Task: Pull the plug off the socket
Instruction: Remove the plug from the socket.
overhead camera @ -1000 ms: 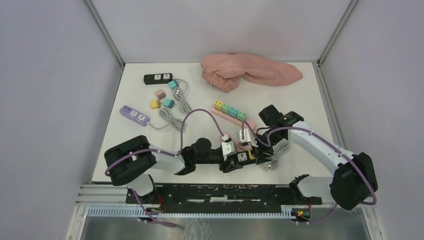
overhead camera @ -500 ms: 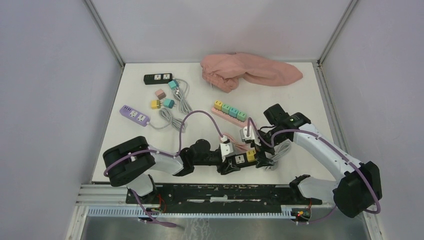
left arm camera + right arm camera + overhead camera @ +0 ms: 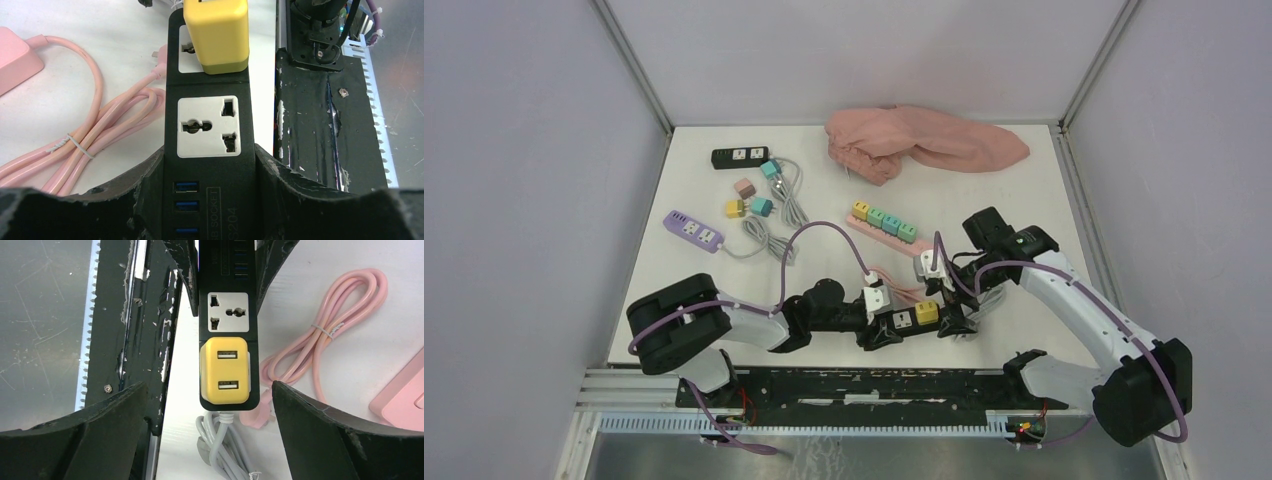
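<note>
My left tool (image 3: 207,167) grips the strip (image 3: 210,89) while my right tool (image 3: 210,390) hangs wide open and empty, the plug (image 3: 224,371) seated straight ahead of it, so next I should advance, close on it and pull.

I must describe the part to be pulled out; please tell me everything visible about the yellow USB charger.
The yellow USB charger is a rounded plastic cube with two USB ports on top. It sits upright, plugged into the end socket of the black power strip, which the left hand clamps. The open right hand faces it without touching.
</note>
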Available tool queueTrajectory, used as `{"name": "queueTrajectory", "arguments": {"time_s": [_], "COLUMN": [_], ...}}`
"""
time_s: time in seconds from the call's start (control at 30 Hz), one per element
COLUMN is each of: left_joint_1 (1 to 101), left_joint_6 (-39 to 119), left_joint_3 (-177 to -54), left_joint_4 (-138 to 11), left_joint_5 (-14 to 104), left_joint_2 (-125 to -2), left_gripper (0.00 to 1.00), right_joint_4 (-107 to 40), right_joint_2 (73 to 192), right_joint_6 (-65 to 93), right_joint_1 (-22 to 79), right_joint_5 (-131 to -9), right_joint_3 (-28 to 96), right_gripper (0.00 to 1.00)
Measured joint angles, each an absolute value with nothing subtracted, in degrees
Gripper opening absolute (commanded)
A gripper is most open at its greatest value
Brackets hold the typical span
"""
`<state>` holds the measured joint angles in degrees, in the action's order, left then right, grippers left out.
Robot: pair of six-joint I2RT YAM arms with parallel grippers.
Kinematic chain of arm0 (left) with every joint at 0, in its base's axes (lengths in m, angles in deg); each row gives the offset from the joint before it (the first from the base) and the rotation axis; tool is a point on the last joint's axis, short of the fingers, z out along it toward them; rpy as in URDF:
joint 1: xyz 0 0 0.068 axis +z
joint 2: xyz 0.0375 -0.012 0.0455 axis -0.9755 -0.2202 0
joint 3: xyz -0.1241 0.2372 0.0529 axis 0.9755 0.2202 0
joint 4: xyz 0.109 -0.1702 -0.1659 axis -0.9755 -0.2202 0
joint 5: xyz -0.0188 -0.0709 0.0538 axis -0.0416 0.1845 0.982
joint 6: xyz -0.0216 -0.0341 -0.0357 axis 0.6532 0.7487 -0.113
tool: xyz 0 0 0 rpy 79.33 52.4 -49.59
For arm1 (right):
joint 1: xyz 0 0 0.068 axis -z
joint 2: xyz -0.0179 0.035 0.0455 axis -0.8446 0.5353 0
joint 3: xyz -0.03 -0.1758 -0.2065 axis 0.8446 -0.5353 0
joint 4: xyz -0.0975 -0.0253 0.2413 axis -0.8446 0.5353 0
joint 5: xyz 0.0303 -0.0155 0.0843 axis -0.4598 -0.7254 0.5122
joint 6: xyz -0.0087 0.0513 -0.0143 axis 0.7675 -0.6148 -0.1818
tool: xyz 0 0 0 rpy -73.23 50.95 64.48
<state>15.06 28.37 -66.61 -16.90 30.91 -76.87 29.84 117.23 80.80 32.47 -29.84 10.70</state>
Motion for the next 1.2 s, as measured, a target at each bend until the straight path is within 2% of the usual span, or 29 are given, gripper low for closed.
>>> {"name": "queueTrajectory", "arguments": {"time_s": [0.27,0.37,0.57,0.77,1.0,1.1,1.2], "left_joint_1": [15.04,15.04,15.04,15.04,14.85,14.82,14.78], "left_joint_6": [28.44,28.46,28.68,29.86,30.27,30.30,30.69], "left_joint_3": [-66.61,-66.61,-66.61,-66.61,-66.61,-66.61,-66.61], "left_joint_4": [-16.94,-16.94,-16.96,-17.38,-18.03,-18.23,-18.69], "left_joint_5": [30.89,30.87,30.80,30.82,30.78,30.80,30.82], "left_joint_2": [-76.87,-76.87,-76.87,-76.41,-75.76,-75.73,-75.73], "left_gripper": [0.03,0.03,0.03,0.03,0.03,0.03,0.03], "right_joint_4": [30.41,30.35,29.56,28.49,27.62,28.07,28.75], "right_joint_2": [117.05,117.08,118.63,120.66,121.10,121.29,121.25], "right_joint_6": [81.39,81.50,80.38,78.68,77.59,78.96,81.50], "right_joint_1": [33.06,33.06,33.06,33.06,32.99,32.68,31.59], "right_joint_5": [-27.54,-27.00,-26.10,-26.06,-25.90,-25.69,-25.90], "right_joint_3": [10.85,10.85,10.85,10.85,10.85,10.85,10.72], "right_gripper": [0.99,0.94,0.68,0.45,0.08,0.01,0.00]}}
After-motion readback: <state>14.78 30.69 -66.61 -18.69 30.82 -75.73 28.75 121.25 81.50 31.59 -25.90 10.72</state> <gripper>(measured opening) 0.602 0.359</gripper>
